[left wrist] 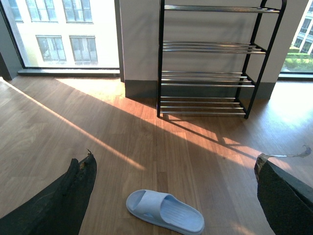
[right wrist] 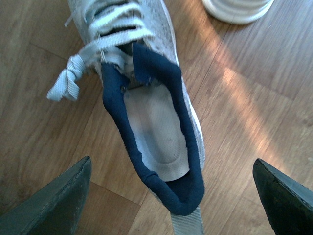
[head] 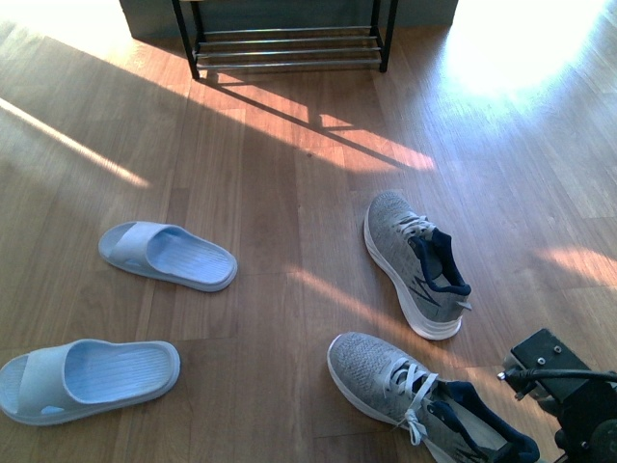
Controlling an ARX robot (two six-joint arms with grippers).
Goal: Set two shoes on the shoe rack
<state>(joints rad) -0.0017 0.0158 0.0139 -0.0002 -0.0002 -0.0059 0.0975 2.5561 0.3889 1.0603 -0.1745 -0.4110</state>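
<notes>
Sunlight streaks the wooden floor (head: 241, 174) below pale wall (left wrist: 142, 44) and windows (left wrist: 58, 34).

Far grey knit sneaker (head: 410, 260): mottled grey upper, white sole, white laces, navy lining, dark streaks along the side. Near grey knit sneaker (head: 405, 391): same colours; pale grey insole shows in the right wrist view. Two pale blue rubber slides (head: 169, 256), (head: 87, 378): plain blue all over, footbeds ribbed with fine lines. Tiered metal shoe rack (left wrist: 205, 76): black side frames, shiny chrome bars. Wooden plank floor (head: 241, 174): warm brown grain, crossed by bright orange bands of sunlight.
</notes>
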